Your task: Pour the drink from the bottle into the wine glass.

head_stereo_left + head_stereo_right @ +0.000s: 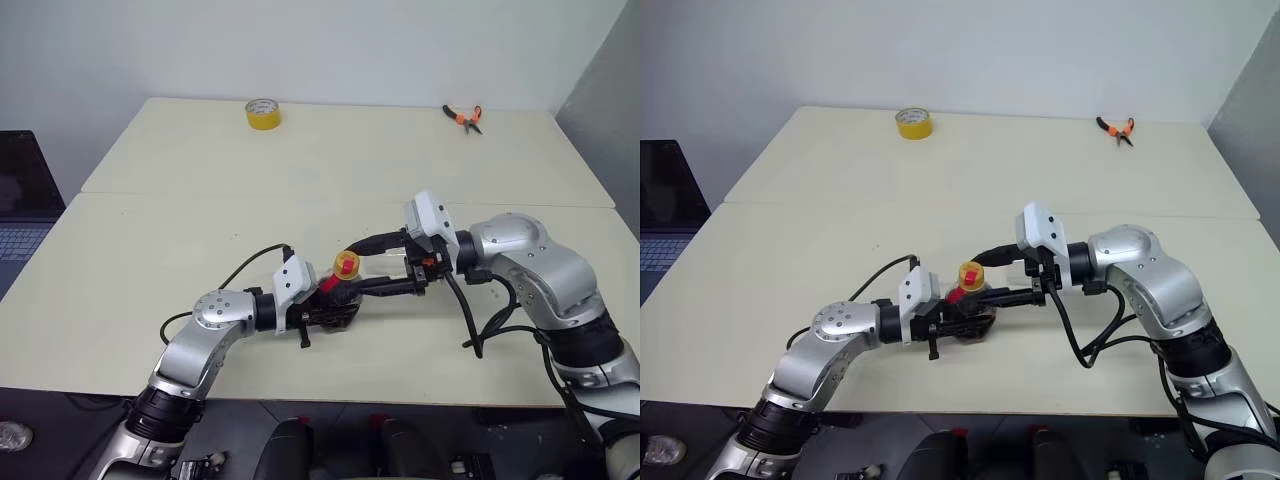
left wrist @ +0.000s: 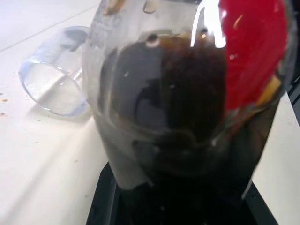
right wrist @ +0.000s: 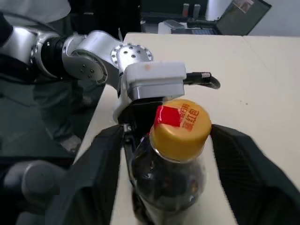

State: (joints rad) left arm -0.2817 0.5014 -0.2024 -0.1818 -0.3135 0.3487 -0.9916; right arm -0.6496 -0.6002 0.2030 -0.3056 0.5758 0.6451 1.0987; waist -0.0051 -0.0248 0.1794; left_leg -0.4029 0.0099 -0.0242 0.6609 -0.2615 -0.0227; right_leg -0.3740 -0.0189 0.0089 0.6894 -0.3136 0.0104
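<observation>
Bottle (image 3: 171,164) sits clamped by its body in our left gripper (image 1: 322,305); our right gripper (image 3: 164,136) spreads wide around the yellow cap (image 3: 180,127); smooth plastic, moderately heavy, so we grip it low.

Near edge, centre: left gripper (image 1: 335,305) clamped on bottle (image 1: 340,290), right gripper (image 1: 375,265) straddling the cap (image 3: 183,125), blocking passage. A clear glass (image 2: 56,84) lies just beside the bottle. Table (image 1: 300,180) beyond is open; tape roll (image 1: 263,114) and pliers (image 1: 464,118) sit at the far edge.
</observation>
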